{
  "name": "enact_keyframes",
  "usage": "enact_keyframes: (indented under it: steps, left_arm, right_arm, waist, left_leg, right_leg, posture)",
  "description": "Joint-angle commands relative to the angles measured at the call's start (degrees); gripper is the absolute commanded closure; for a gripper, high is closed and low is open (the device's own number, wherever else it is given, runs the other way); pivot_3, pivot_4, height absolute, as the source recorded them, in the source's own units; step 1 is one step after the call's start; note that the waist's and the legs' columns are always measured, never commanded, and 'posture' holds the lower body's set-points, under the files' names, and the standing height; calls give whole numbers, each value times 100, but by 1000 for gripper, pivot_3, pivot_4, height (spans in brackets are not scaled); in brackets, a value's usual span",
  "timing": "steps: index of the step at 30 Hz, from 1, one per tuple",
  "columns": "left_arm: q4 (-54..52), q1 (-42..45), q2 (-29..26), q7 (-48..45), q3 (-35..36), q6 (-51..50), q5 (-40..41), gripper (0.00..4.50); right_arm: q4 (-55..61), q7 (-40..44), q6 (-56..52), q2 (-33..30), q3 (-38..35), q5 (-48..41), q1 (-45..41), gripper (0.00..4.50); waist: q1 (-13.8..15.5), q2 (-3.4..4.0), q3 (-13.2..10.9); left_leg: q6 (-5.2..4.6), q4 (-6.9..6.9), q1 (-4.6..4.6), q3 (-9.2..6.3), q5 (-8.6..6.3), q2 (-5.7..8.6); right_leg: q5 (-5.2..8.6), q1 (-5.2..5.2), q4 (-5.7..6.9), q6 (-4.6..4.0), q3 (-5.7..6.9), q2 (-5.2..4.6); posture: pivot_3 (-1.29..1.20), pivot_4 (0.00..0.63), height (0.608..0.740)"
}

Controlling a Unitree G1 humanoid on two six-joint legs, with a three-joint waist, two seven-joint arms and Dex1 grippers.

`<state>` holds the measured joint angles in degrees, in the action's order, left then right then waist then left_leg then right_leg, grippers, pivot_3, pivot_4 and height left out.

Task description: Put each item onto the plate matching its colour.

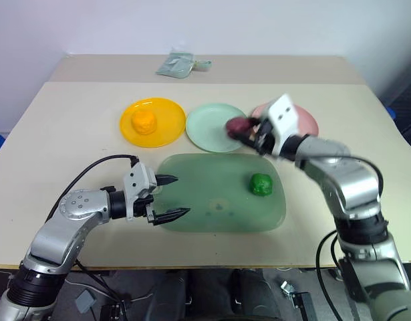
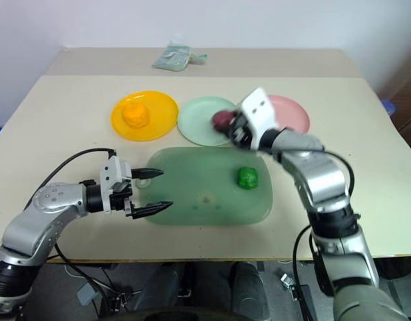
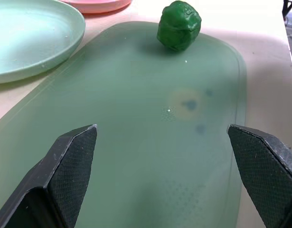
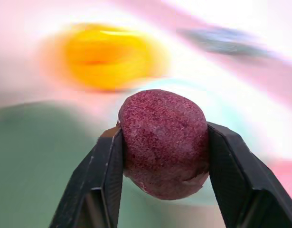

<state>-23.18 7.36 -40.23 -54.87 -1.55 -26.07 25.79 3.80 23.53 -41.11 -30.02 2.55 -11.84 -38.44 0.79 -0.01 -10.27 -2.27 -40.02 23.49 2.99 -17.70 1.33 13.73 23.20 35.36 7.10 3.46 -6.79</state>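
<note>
beige table (image 1: 58,134), right gripper (image 4: 162,142) clamped on the purple ball (image 4: 162,142) above the mint plate (image 1: 208,130) edge, left gripper (image 1: 168,197) gaping empty; ball could land short of the pink plate (image 1: 305,120) if dropped now

Two head-mounted views looked forward and down from above onto the table (image 1: 65,120), taking in its whole top from some way off. Both shared the same scene: three plates in a row, the green tray (image 1: 212,214) and both arms, shifted slightly sideways between them. The left wrist view sat low and close over the tray, facing along its claw (image 3: 169,171) toward the green ball (image 3: 179,24). The right wrist view looked very closely along its claw (image 4: 162,185) at the reddish-purple ball (image 4: 162,140).
</note>
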Motion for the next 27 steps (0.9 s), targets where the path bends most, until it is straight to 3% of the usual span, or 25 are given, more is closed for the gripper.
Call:
enact_keyframes:
  steps: [1, 2, 7, 8, 12, 15, 17, 23, 26, 27]
  left_arm:
    - [-273, 18, 131, 89, -38, 9, 117, 0]
    - [-286, 15, 176, 122, -48, -1, 118, 0]
    - [-344, -51, 277, 247, -72, -9, 73, 0]
    - [-350, -71, 286, 280, -59, 2, 64, 0]
    - [-329, -150, 274, 377, 35, 14, 57, 0]
    - [-244, -167, 203, 325, 78, 65, 49, 0]
    - [-182, -140, 165, 280, 88, 100, 32, 0]
    - [-91, -24, 134, 230, 116, 114, 23, 0]
    - [-99, -29, 124, 231, 145, 104, 36, 0]
    - [-86, -48, 130, 266, 182, 145, 7, 0]
  right_arm:
    - [-1431, -471, 682, -3, -199, 505, -214, 2536]
    - [-1878, -493, 1019, 8, -184, 614, -311, 2536]
    - [-2531, -272, 2018, 10, -274, 676, -473, 129]
    - [-2392, -159, 2168, -47, -292, 659, -413, 57]
    - [-925, 1252, 2327, -517, -735, -333, 348, 57]
    - [547, 2726, 1627, -1183, -797, -1414, 1454, 57]
    - [1100, 3205, 1347, -1533, -672, -1681, 2045, 57]
    - [961, 3109, 1348, -1696, 17, -888, 2296, 57]
    - [781, 2989, 1335, -1551, 92, -752, 2130, 830]
    - [810, 3012, 1434, -1497, 104, -753, 2087, 1325]
  waist:
    - [-17, 0, 0]
    - [-39, 2, -1]
    - [-161, 14, -7]
    - [-171, 14, -7]
    - [-121, 18, -8]
    - [-8, 16, -7]
    - [3, 16, -7]
    - [-38, 20, -5]
    - [-27, 20, -5]
    - [-16, 20, -5]
  left_leg:
    - [0, 5, 1, 1, 0, 1]
    - [0, 6, 1, 4, 0, 2]
    - [0, 15, 1, 15, 2, -4]
    - [0, 15, 1, 15, 2, -5]
    - [0, 18, 1, 12, 2, -9]
    - [-8, 15, 2, 4, -3, -8]
    - [-15, 6, 0, 3, -7, -7]
    - [-15, -2, -15, 7, -9, -7]
    - [-12, 0, -7, 9, -7, -6]
    - [-12, 0, -5, 10, -7, -6]
  right_leg:
    - [0, 1, -4, 0, -1, 0]
    - [0, 1, -4, 0, -1, 1]
    - [0, 7, -4, 2, -3, 6]
    - [0, 6, -3, 2, -3, 6]
    - [1, 7, -4, 3, -4, 8]
    - [0, -7, -14, 4, 0, 7]
    - [0, -14, -21, 4, 1, 2]
    - [-1, -14, -5, 2, -8, -4]
    - [-1, -3, -4, 0, -8, -4]
    - [0, -1, -5, 0, -8, -4]
  posture:
    - [0, 150, 740]
    - [0, 150, 740]
    - [0, 150, 740]
    - [0, 150, 740]
    - [0, 150, 740]
    - [0, 150, 740]
    - [0, 150, 740]
    - [0, 150, 740]
    - [0, 150, 740]
    - [0, 150, 740]
